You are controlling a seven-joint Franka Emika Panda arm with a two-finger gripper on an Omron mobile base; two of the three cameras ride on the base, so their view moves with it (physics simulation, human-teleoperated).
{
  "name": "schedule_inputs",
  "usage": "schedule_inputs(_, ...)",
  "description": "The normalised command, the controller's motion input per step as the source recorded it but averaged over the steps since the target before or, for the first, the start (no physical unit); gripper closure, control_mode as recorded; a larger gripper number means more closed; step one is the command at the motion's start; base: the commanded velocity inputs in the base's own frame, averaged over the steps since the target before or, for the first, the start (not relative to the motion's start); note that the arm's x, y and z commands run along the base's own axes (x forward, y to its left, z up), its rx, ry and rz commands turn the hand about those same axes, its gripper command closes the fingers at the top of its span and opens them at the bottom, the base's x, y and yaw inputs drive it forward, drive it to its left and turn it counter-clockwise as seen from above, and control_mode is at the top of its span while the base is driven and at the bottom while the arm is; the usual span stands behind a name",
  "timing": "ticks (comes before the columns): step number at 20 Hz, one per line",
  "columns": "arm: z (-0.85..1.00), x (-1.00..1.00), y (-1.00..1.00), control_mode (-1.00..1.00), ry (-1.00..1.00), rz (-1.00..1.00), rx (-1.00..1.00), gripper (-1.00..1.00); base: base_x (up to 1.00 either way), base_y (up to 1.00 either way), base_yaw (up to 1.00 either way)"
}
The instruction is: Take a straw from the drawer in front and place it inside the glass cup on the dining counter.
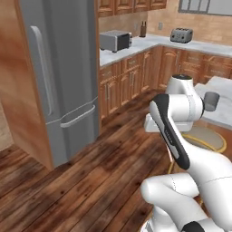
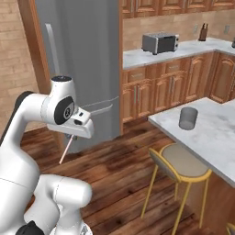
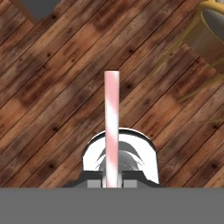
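Observation:
My gripper (image 2: 70, 137) points down over the wooden floor and is shut on the straw (image 2: 65, 151), a thin pinkish-red tube hanging below the fingers. In the hand view the straw (image 3: 112, 122) stands straight up from between the fingertips of the gripper (image 3: 112, 178). A sliver of the straw (image 1: 170, 156) shows beside my forearm. The glass cup (image 2: 187, 118) stands upright on the marble dining counter (image 2: 215, 137), well to the right of the gripper. It is also on the counter (image 1: 224, 115) as a grey cup (image 1: 211, 100) behind my arm. I cannot tell which drawer is the task's.
A yellow-legged stool (image 2: 182, 164) stands against the dining counter, between it and me. A tall grey fridge (image 2: 82, 55) rises behind the gripper. Brown cabinets (image 2: 156, 94) run under the far worktop, which carries a toaster oven (image 2: 159, 42).

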Motion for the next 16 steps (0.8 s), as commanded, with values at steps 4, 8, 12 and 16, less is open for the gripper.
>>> schedule_inputs(4, 0.0, 0.0, 0.0, 1.0, 0.0, 0.0, 0.0, 1.0, 0.23, 0.16, -0.32)
schedule_inputs(8, 0.0, 0.0, 0.0, 1.0, 0.0, 0.0, 0.0, 1.0, 0.17, 0.11, -0.33)
schedule_inputs(12, 0.0, 0.0, 0.0, 1.0, 0.0, 0.0, 0.0, 1.0, 0.19, 0.1, -0.32)
schedule_inputs(16, 0.0, 0.0, 0.0, 1.0, 0.0, 0.0, 0.0, 1.0, 0.27, 0.12, -0.32)
